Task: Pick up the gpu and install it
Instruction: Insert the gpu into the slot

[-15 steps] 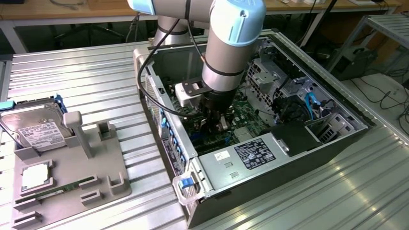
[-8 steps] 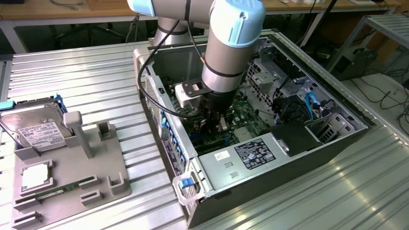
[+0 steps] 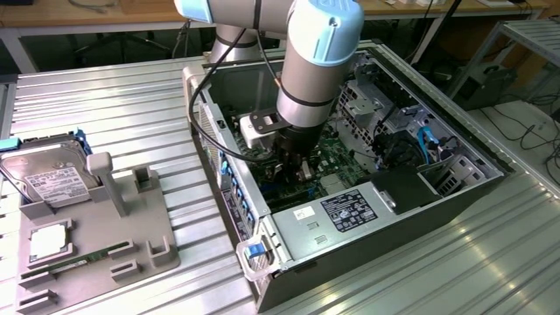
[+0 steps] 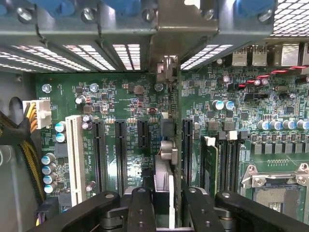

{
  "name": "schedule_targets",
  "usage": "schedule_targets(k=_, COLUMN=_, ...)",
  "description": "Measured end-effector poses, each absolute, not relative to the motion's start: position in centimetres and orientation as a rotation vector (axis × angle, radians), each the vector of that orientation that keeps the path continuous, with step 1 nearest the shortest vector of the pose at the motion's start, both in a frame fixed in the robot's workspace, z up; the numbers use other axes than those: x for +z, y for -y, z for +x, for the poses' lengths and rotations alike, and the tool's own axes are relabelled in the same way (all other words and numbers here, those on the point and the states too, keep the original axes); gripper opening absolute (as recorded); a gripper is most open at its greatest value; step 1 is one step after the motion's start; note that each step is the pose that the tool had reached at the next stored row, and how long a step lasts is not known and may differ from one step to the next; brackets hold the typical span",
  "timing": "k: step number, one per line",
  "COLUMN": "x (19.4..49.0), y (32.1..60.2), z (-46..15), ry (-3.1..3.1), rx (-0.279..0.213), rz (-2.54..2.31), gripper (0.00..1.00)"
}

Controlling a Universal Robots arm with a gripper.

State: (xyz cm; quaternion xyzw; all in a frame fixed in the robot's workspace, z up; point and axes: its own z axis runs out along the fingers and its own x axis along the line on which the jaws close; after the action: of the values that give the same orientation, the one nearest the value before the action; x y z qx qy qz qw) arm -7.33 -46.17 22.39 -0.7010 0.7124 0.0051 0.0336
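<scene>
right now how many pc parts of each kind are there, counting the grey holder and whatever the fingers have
hard drive: 1, on the grey holder
cpu: 1, on the holder
memory stick: 1, on the holder
gpu: 1, gripped between the fingers inside the pc case
total: 4

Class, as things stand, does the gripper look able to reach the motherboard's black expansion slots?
Probably yes: the gripper, holding the gpu, is inside the open computer case with nothing between it and the slots.
</scene>
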Motion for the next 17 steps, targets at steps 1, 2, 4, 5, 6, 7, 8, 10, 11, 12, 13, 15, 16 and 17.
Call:
schedule_targets(k=1, x=22.46, y=46.16, z=-7.33, ry=-2.191, rx=0.016, rz=-2.156, gripper=0.28)
schedule_targets(k=2, x=22.52, y=46.16, z=-7.33, ry=-2.191, rx=0.016, rz=-2.155, gripper=0.28)
schedule_targets(k=4, x=22.64, y=46.16, z=-7.33, ry=-2.191, rx=0.016, rz=-2.156, gripper=0.28)
schedule_targets(k=5, x=22.77, y=46.17, z=-7.33, ry=-2.191, rx=0.016, rz=-2.156, gripper=0.28)
schedule_targets(k=6, x=22.84, y=46.16, z=-7.33, ry=-2.191, rx=0.016, rz=-2.156, gripper=0.28)
schedule_targets(k=7, x=22.94, y=46.16, z=-7.33, ry=-2.191, rx=0.016, rz=-2.156, gripper=0.28)
schedule_targets(k=8, x=22.94, y=46.16, z=-7.33, ry=-2.191, rx=0.016, rz=-2.156, gripper=0.28)
schedule_targets(k=10, x=22.94, y=46.16, z=-7.33, ry=-2.191, rx=0.016, rz=-2.156, gripper=0.28)
schedule_targets(k=11, x=22.95, y=46.16, z=-7.33, ry=-2.191, rx=0.015, rz=-2.156, gripper=0.28)
schedule_targets(k=12, x=22.94, y=46.17, z=-7.34, ry=-2.191, rx=0.015, rz=-2.156, gripper=0.28)
schedule_targets(k=13, x=22.92, y=46.18, z=-7.34, ry=-2.191, rx=0.015, rz=-2.157, gripper=0.28)
schedule_targets(k=15, x=22.88, y=46.22, z=-7.35, ry=-2.191, rx=0.015, rz=-2.157, gripper=0.28)
schedule_targets(k=16, x=22.87, y=46.24, z=-7.35, ry=-2.191, rx=0.016, rz=-2.157, gripper=0.28)
schedule_targets(k=17, x=22.85, y=46.25, z=-7.34, ry=-2.191, rx=0.015, rz=-2.157, gripper=0.28)
